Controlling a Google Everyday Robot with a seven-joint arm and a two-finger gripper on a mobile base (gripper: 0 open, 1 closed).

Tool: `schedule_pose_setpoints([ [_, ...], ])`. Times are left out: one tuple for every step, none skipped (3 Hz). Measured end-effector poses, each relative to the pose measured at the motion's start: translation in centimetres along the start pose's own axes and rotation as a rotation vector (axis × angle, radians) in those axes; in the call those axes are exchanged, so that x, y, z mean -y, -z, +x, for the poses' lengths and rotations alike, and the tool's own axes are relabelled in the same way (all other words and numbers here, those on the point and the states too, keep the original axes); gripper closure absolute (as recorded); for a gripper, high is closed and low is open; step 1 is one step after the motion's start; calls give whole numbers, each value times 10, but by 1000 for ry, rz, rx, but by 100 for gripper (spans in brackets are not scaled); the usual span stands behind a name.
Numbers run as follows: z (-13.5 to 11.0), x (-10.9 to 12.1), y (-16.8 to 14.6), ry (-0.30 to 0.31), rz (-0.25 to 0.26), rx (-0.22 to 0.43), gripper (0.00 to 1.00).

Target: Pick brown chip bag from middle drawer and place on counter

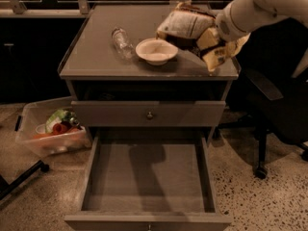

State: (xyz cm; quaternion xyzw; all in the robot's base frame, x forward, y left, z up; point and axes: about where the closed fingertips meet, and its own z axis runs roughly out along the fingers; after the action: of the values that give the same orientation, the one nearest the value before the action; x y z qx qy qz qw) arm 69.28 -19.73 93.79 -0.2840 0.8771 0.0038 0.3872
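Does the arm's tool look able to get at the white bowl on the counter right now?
Probably not directly: the tool sits at the right side of the counter, with the brown chip bag between it and the white bowl.

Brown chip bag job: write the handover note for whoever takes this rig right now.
The end effector is over the right side of the counter, against the brown chip bag; hold unclear.
Bag: right of the white bowl.
The middle drawer is open, floor bare.
Done: bag out of drawer.
Left: confirm it rests on the counter, release, withdraw.
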Motion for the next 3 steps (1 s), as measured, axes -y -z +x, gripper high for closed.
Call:
schedule_pose_setpoints([
  [-36, 12, -26, -196, -8, 30, 100],
  [-40, 15, -26, -244, -6, 38, 100],
  [-40, 14, -26, -241, -6, 37, 100],
])
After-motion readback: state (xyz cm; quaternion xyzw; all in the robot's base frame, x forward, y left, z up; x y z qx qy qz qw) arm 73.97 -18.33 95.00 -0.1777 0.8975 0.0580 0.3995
